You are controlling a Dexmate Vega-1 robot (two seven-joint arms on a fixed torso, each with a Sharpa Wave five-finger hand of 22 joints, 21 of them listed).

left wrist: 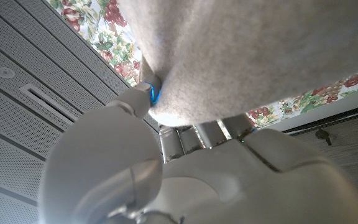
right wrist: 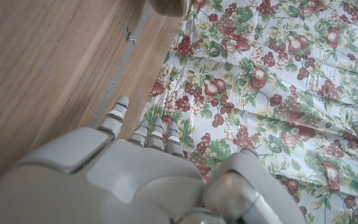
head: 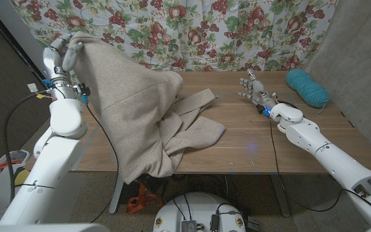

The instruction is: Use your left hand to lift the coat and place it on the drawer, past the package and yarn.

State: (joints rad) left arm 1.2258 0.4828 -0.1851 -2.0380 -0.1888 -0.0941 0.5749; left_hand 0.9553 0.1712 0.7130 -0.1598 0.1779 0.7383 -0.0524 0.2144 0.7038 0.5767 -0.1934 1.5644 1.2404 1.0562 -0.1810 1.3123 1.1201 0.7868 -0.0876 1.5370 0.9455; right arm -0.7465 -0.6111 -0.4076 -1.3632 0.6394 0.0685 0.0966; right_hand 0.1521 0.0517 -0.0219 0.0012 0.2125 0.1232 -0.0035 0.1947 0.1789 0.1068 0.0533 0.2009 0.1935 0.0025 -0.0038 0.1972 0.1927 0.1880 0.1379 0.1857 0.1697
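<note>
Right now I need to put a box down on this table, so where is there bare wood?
Bare wood runs between the coat and the right hand, from the table's near edge back to the floral curtain. The robot's left half is crowded by coat; the teal yarn fills the far right corner.

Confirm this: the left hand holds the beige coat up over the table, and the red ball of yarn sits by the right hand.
Not quite. The yarn is teal, not red, as the head view shows. The rest holds: the left hand holds the beige coat up, and the yarn sits by the right hand.
</note>
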